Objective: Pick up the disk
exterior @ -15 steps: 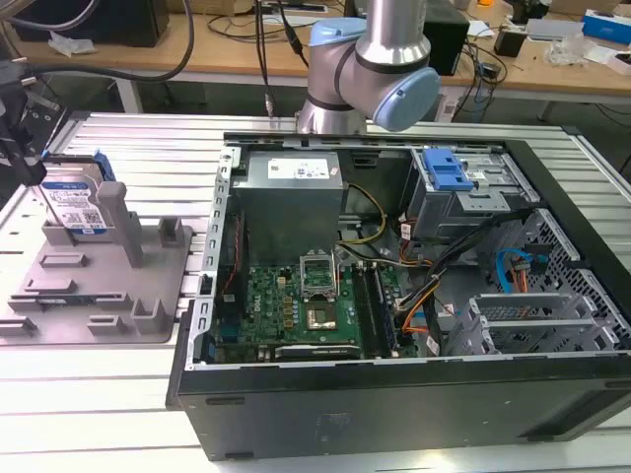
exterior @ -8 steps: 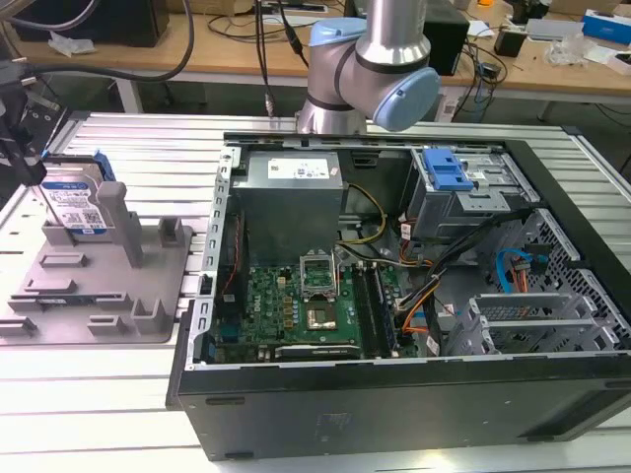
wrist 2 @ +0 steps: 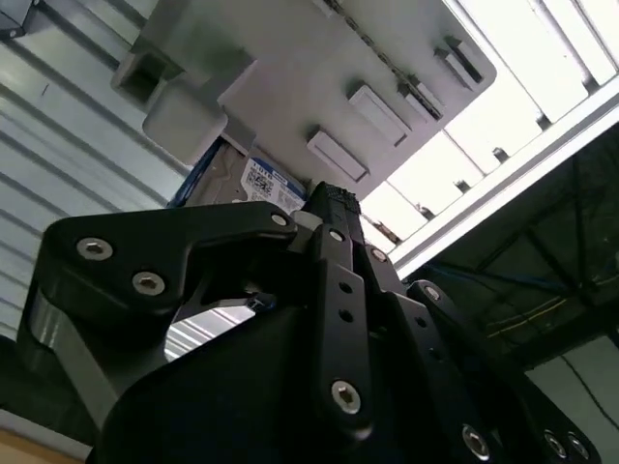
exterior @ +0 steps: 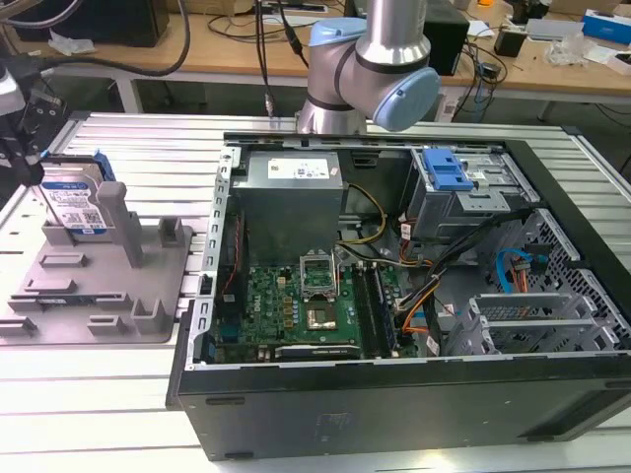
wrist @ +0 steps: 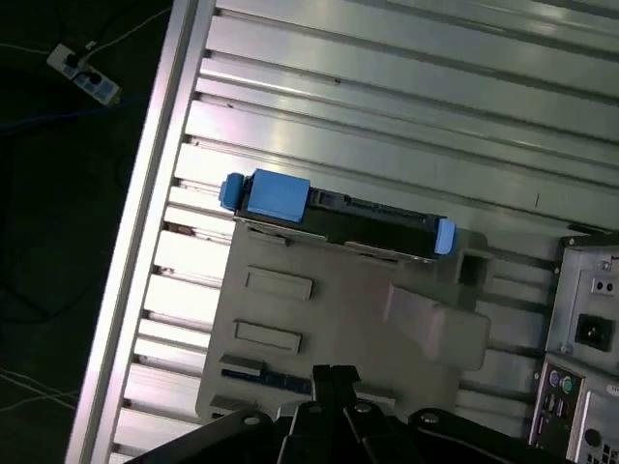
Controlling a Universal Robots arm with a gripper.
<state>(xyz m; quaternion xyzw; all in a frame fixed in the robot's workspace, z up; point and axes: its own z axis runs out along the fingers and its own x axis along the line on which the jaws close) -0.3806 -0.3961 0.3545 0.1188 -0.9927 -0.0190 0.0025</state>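
The disk (exterior: 74, 202) stands on edge in the grey fixture (exterior: 108, 296) at the exterior view's left, its white-and-blue label facing the camera and a blue rail at its top. My black gripper (exterior: 33, 168) hangs just off the disk's upper corner, toward the exterior view's left, apart from it. In the first wrist view I look down on the disk's top edge (wrist: 338, 220) with its blue rail ends, and the gripper (wrist: 335, 375) sits over the fixture (wrist: 319, 319), fingers together and holding nothing. The second wrist view shows the disk's label (wrist 2: 263, 184) behind the gripper (wrist 2: 334, 205).
An open computer case (exterior: 394, 414) takes up the middle and the exterior view's right, with a motherboard (exterior: 306, 305), a power supply (exterior: 291, 182) and a blue-latched drive cage (exterior: 449, 177). The arm's base (exterior: 375, 69) stands behind it. The slatted aluminium table (exterior: 89, 394) ends just beyond the fixture.
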